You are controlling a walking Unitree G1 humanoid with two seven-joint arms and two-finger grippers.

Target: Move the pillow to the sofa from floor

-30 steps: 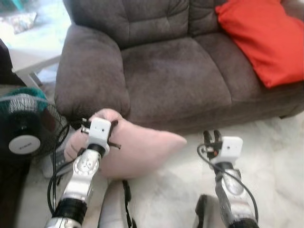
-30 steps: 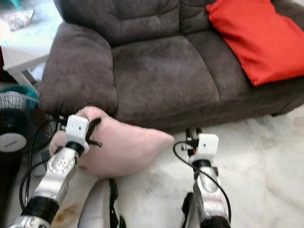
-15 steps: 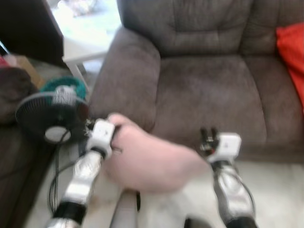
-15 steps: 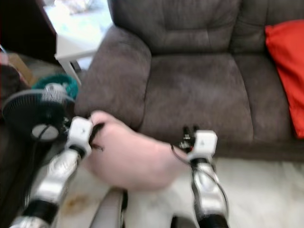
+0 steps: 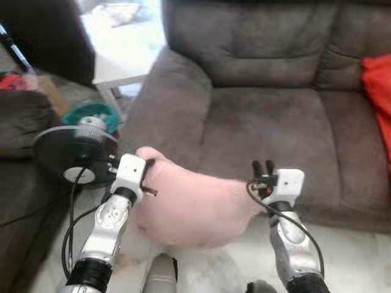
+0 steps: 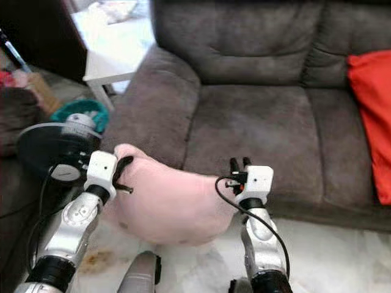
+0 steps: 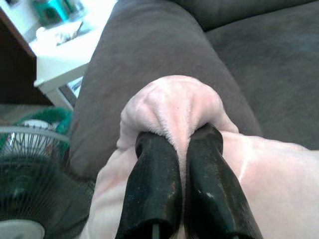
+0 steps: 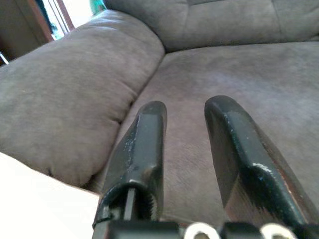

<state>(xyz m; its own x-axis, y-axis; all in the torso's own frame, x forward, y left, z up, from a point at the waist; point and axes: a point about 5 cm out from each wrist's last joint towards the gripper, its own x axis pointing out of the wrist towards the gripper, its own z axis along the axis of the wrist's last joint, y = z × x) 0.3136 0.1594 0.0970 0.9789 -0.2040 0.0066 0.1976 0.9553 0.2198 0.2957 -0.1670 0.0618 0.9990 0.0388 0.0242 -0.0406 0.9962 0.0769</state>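
pale marble-look floor [image 5: 360, 262] runs along the near edge, and up from it come the two silver arms, left one on the left, right one on the right. left gripper [image 7: 178, 144] has its two black fingers [image 7: 152, 189] clenched tight on a bunched corner of the pink pillow [image 5: 195, 204], plush fabric squeezed up between them, you can see the fold bulging past the tips in the left wrist view. pillow itself hangs between the two arms, just in front of the sofa's front edge, its upper left corner up by the armrest [image 5: 162, 104] and its right end touching or just beside the right wrist; whether its underside touches the floor, cannot tell. right gripper [image 8: 184, 124] sits just right of the pillow with its fingers parted, a clear gap between them and nothing in it, pointing at the seat cushion [image 5: 269, 131] ahead. off to the left, near the left arm, a black fan [image 5: 73, 149] with a teal piece behind it, a cable trailing down, and a dark upholstered edge at the far left. further back, the grey-brown sofa [image 6: 244, 36] spreads across the scene, tufted backrest up top, and a red cushion [image 6: 369, 122] lying on the seat at the right edge. beyond the armrest, far left, a white low table [image 5: 125, 58].
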